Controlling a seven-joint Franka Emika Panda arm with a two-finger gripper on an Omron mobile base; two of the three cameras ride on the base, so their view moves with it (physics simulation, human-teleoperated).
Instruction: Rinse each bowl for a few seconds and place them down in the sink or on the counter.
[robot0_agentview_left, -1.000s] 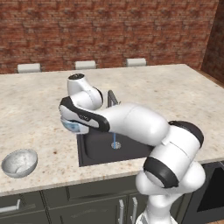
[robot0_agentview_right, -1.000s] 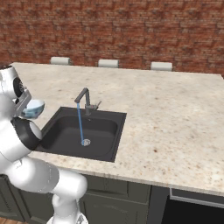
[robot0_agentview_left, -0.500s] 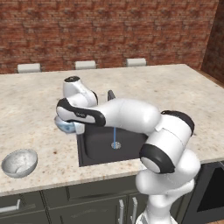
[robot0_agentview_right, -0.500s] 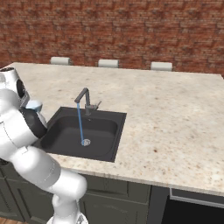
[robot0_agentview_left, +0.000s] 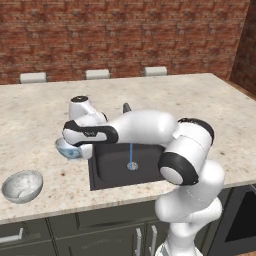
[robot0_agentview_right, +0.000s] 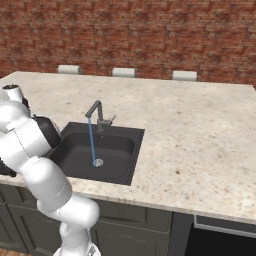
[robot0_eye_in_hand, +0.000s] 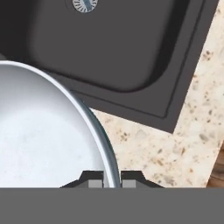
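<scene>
Over the last second the arm has moved the pale blue bowl (robot0_agentview_left: 68, 148) slightly further left of the sink (robot0_agentview_left: 127, 167) and lowered it toward the counter (robot0_agentview_left: 40, 115) just beside the basin's left rim; it now sits at or just above the stone, though contact cannot be confirmed. The end effector (robot0_eye_in_hand: 111, 178) is pinched narrow on the bowl's rim, one finger inside the white interior and one outside. The faucet (robot0_agentview_right: 98, 114) runs a thin blue stream onto the drain (robot0_agentview_right: 98, 162). By my reading this bowl's rinse is done and it is being put down, with lowering still the step in hand. The speckled grey bowl (robot0_agentview_left: 22, 186) waits near the counter's front edge, well left of the sink, unrinsed. No brands, labels or writing are readable anywhere.
</scene>
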